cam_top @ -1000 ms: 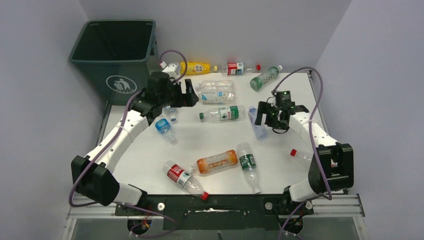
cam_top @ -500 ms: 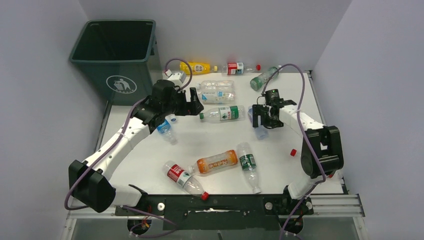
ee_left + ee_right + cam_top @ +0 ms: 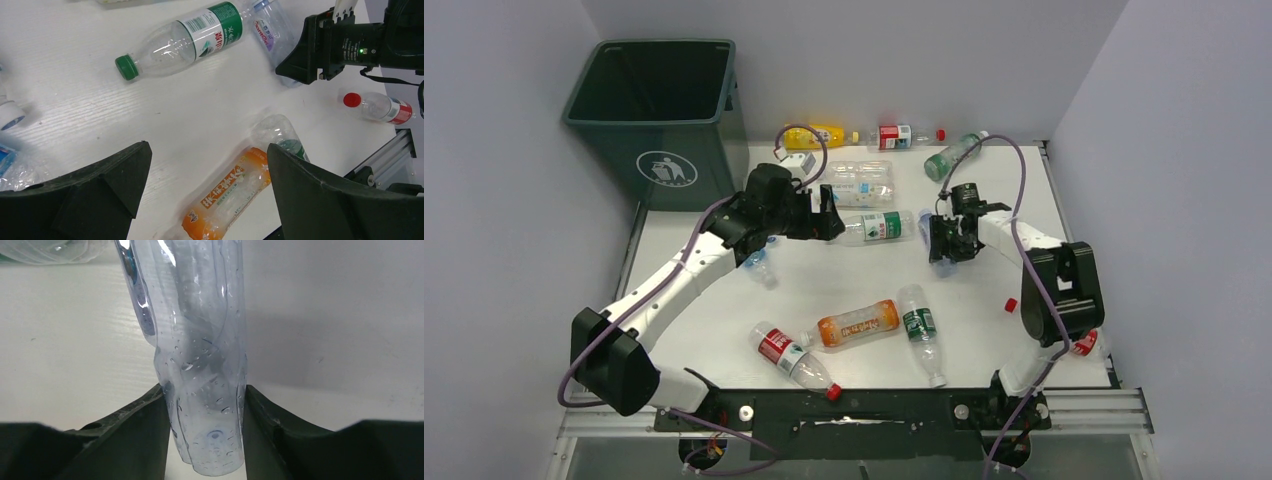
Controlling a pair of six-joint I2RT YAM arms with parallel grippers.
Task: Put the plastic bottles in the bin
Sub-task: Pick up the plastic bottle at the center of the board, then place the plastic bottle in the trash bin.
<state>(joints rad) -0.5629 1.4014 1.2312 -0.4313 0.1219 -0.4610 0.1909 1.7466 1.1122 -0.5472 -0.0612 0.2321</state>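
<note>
Between the jaws of the right gripper (image 3: 204, 392) lies the clear bottle (image 3: 200, 330) I want next. The wrist view shows both jaws pressed against its sides, pinching it across its width close to its near end. Its long axis runs straight away from that wrist, so the grip sits square across the body rather than along it. From overhead the bottle lies flat on the table (image 3: 844, 285), right of centre, its length running roughly near to far. I judge it gripped but not yet lifted.

The bin (image 3: 664, 165) stands off the far left corner, well apart from this bottle, so the carry has to go leftward and toward the far edge across most of the tabletop. On that line sits the left gripper (image 3: 207, 150), jaws spread wide and holding nothing. It is poised above the green-label bottle (image 3: 874, 226), which lies crosswise just left of the one I hold.

The left arm is plainly the nearer one to the bin; the right arm has the long reach. My concern is lifting high enough to pass over the green-label bottle while keeping off the left arm. Thin plastic like this may buckle or slip under the pinch, so I would raise it gently.
</note>
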